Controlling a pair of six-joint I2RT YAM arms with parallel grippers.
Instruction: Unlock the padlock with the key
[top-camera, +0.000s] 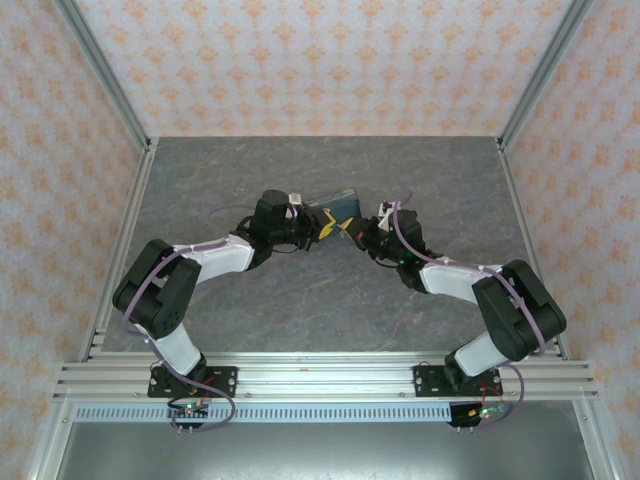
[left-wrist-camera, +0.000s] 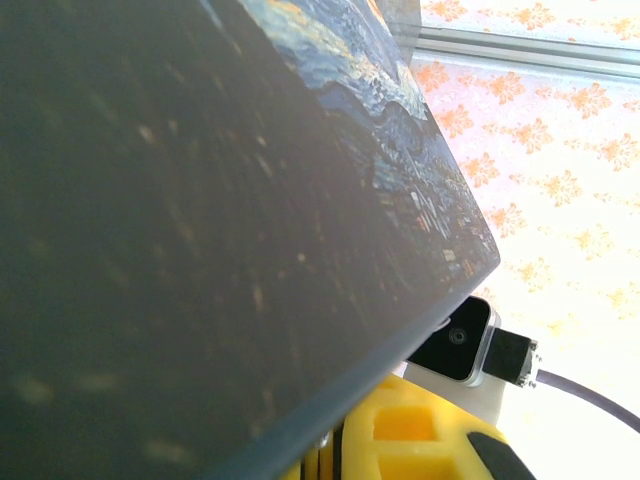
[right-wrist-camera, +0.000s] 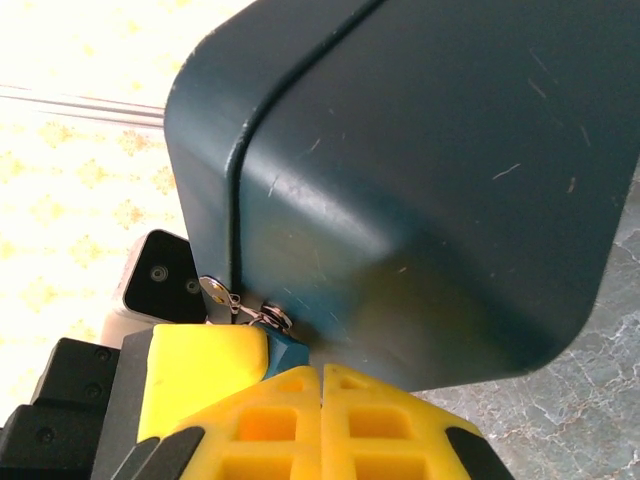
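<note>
Both grippers meet at the near edge of the dark-blue tin (top-camera: 333, 205), which hangs above the table. In the right wrist view the tin (right-wrist-camera: 420, 170) looms over my right gripper (right-wrist-camera: 322, 378), whose yellow fingers are pressed together. Just left of their tips a corner of the teal padlock (right-wrist-camera: 288, 350) pokes out, its shackle ring at the tin's seam. The padlock lies against a yellow finger (right-wrist-camera: 200, 365) of my left gripper (top-camera: 328, 228), which is closed round it. A small silver tab (right-wrist-camera: 215, 290) hangs at the seam; I cannot tell if it is the key.
The grey stone-patterned table (top-camera: 300, 300) lies below the tin, bare table (right-wrist-camera: 560, 420) showing under it. Patterned walls and metal posts bound the table on three sides. The right wrist's camera (left-wrist-camera: 458, 340) sits close under the tin (left-wrist-camera: 200, 200).
</note>
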